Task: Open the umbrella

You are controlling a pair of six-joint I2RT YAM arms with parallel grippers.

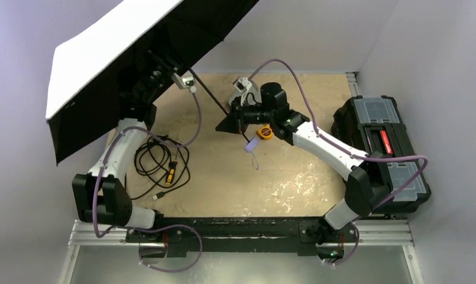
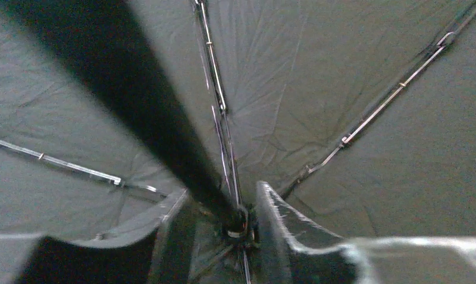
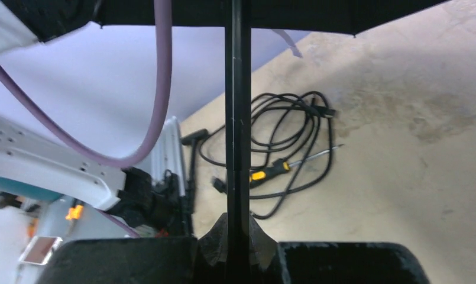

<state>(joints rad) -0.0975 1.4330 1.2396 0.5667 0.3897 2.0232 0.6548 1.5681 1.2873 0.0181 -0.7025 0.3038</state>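
The umbrella (image 1: 105,53) stands open at the upper left, white outside and black inside. Its thin black shaft (image 1: 211,97) slants down to my right gripper (image 1: 226,121), which is shut on it. In the right wrist view the shaft (image 3: 238,118) runs straight up from between the shut fingers of the right gripper (image 3: 238,231). The lavender handle (image 1: 251,145) hangs just below that gripper. My left gripper (image 2: 222,190) is under the canopy, fingers on both sides of the runner (image 2: 240,222) where the ribs (image 2: 214,89) meet. In the top view its fingers are hidden.
A black toolbox (image 1: 380,148) stands at the right. A coiled black cable (image 1: 155,160) and a yellow-handled screwdriver (image 1: 171,174) lie left of centre, and both show in the right wrist view (image 3: 294,136). A black T-shaped tool (image 3: 193,142) lies by the wall.
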